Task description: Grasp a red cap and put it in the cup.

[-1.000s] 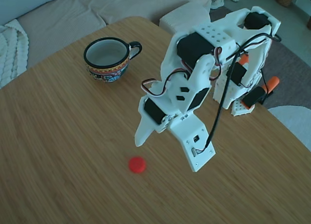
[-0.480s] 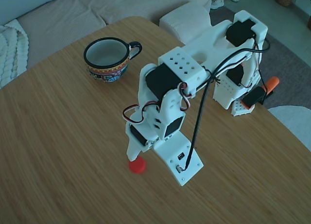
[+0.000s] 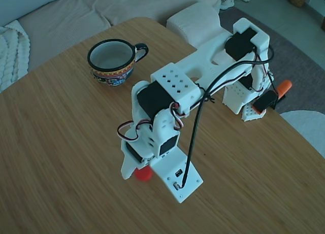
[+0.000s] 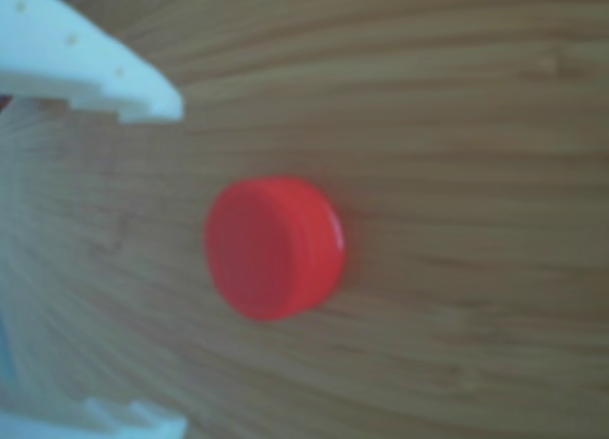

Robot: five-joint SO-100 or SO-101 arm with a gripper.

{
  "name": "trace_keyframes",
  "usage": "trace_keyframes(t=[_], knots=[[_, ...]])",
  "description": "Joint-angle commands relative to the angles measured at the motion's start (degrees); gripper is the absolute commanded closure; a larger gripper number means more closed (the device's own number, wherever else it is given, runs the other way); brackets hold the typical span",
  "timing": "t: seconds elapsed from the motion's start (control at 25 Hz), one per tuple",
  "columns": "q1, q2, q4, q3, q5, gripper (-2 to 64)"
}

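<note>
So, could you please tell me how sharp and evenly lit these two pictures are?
Fixed view: cool, soft light, faint shadows, cup and arm sharp. Other view: close-up and soft, red cap slightly blurred, wood grain smeared towards the left edge, claw fingertips pale and washed out.

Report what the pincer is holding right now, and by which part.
Nothing. The pincer is open; the cap lies on the table beyond the fingertips, untouched.

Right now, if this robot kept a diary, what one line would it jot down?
phase: reaching for cap | gripper: open, short of the red cap, not touching | cap: flat on table | cup: empty, upright
</note>
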Motion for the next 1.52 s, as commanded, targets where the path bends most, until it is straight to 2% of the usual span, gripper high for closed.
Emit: trace_keyframes(t=[0.0,0.24,0.6,0.88,1.24,1.48], knots=[[0.09,-1.23,0.53,-5.27,-0.18,23.0],[0.53,-5.63,2.64,-8.09,-0.18,23.0],[0.09,-6.24,6.15,-7.29,0.26,23.1],[-0.97,-5.89,5.63,-4.48,0.35,23.1],[-5.63,-6.15,4.39,-4.66,0.53,23.6],[-5.36,-6.15,4.39,-5.19,0.53,23.6]])
